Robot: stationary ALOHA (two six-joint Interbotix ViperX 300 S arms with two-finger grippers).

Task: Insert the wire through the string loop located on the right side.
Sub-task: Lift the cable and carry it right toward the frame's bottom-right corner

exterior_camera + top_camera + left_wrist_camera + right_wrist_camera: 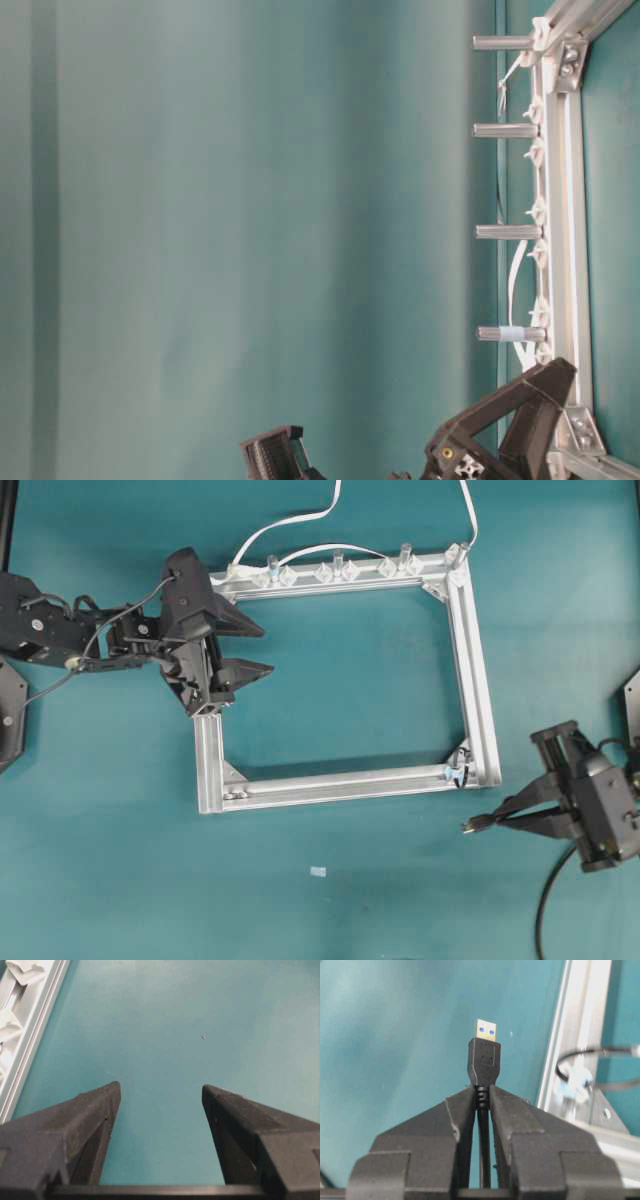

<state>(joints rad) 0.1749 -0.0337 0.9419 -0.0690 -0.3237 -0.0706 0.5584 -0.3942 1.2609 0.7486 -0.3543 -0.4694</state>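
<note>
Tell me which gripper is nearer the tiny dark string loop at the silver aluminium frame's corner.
Right. The right gripper, shut on the black wire, sits just outside the frame corner holding the tiny dark string loop. The left gripper, open, hovers across the frame at its far side.

Aluminium frame on teal table; white flat cables along top rail; clear clips.
</note>
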